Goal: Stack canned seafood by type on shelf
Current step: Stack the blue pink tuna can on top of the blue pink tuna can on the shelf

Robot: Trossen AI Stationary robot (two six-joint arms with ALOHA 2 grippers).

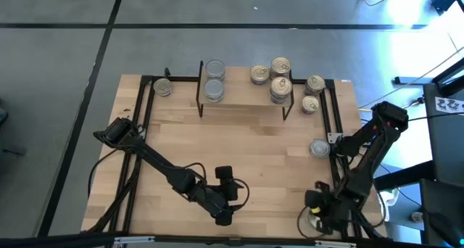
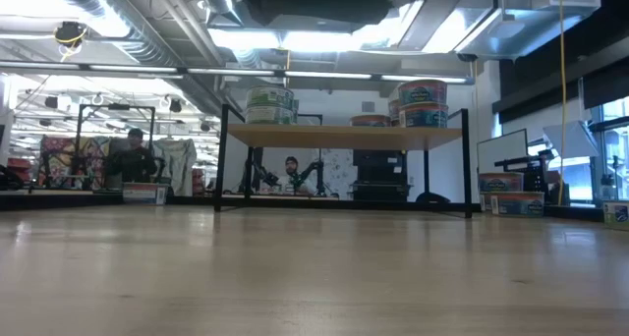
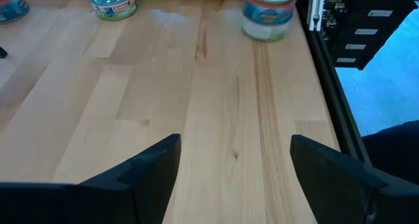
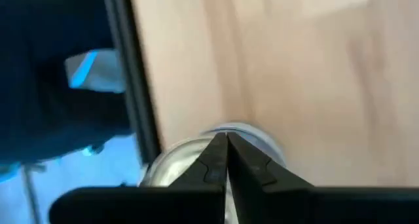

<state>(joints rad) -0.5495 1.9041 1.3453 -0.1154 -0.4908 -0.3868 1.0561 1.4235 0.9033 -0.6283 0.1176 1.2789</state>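
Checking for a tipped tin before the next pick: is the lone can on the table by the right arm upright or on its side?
Upright: the lone can shows its round lid from above.

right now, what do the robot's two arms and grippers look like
Both arms are dark, almost black, built of jointed tubular links with black cables trailing near their bases. The left gripper has two broad, flat, matte dark fingers with angled edges. The right gripper has dark fingers that taper to thin tips. No markings are visible on the left one; the right one has a small yellow mark.

Can labels (image 2: 423, 91) too small
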